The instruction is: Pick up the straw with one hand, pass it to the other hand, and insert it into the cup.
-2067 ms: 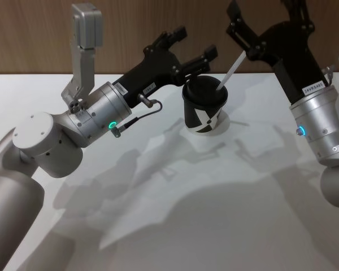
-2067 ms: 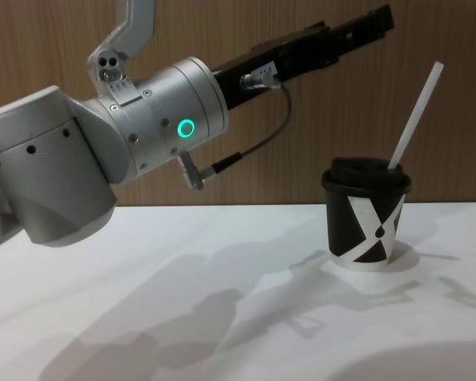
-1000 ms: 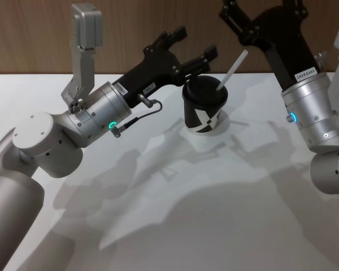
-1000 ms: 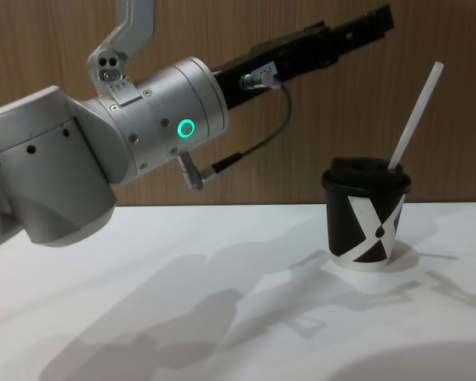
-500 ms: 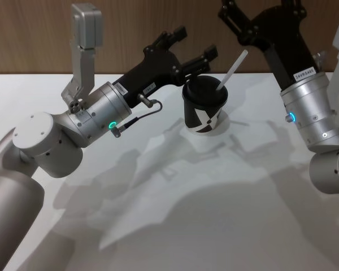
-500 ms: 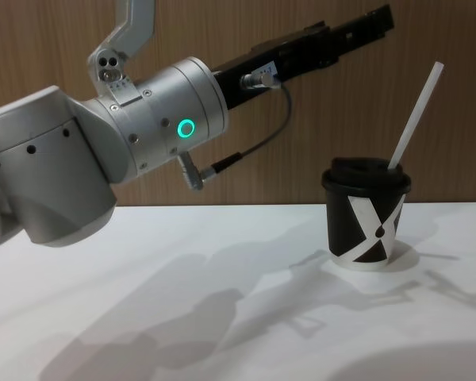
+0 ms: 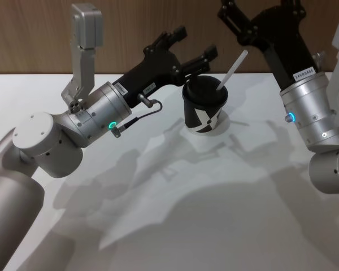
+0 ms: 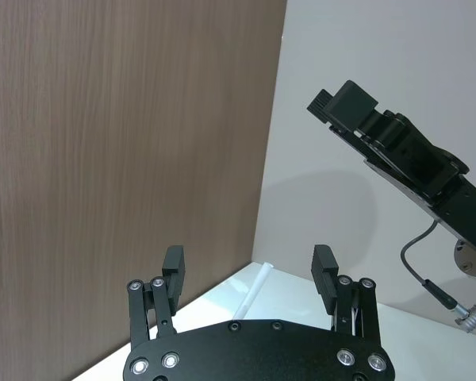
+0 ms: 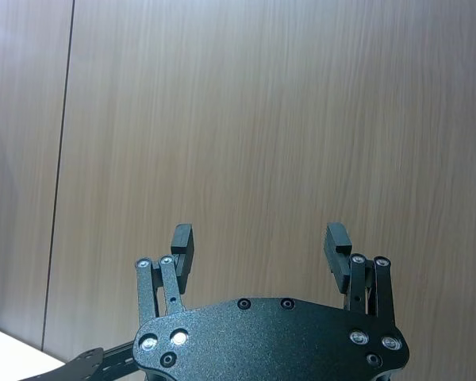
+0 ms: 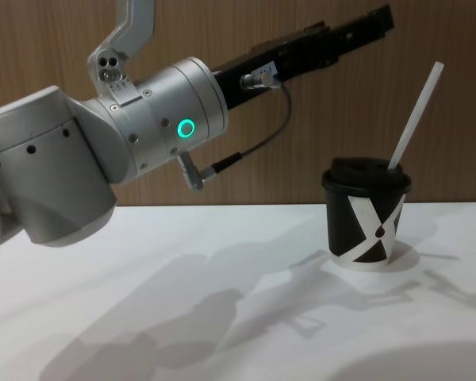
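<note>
The straw stays leaning in the cup, insertion seems finished, while the right gripper has lifted above it with fingers released, and the left gripper waits beside the cup, also spread.

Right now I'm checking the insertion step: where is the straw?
The straw stands tilted in the lid of the cup, right of centre on the table, free of both grippers.
</note>
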You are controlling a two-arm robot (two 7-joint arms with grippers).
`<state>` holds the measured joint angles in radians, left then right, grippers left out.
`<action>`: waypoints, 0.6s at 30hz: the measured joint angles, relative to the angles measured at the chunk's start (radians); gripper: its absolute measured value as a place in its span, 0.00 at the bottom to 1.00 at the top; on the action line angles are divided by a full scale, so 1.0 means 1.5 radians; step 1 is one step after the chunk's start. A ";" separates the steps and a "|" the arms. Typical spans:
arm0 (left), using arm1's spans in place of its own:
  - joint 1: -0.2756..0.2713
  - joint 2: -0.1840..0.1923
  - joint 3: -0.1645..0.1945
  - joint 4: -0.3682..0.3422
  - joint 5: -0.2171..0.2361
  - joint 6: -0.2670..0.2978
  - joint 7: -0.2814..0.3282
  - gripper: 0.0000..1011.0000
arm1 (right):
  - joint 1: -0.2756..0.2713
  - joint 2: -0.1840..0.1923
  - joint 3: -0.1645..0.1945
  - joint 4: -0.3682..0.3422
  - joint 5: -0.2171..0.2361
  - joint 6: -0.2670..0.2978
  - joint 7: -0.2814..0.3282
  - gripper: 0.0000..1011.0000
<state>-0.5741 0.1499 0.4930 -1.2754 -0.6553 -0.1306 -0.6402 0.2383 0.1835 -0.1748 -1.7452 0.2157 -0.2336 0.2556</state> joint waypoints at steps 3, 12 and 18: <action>0.000 0.000 0.000 0.000 0.000 0.000 0.000 0.99 | -0.002 0.001 0.000 -0.003 0.000 0.002 0.000 0.99; 0.000 0.000 0.000 0.000 0.000 0.000 0.000 0.99 | -0.019 0.007 0.002 -0.025 0.005 0.022 -0.003 0.99; 0.000 0.000 0.000 0.000 0.000 0.000 0.000 0.99 | -0.033 0.012 0.003 -0.043 0.009 0.037 -0.005 0.99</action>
<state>-0.5741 0.1499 0.4930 -1.2754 -0.6553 -0.1306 -0.6402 0.1894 0.2012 -0.1703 -1.8090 0.2292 -0.1778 0.2474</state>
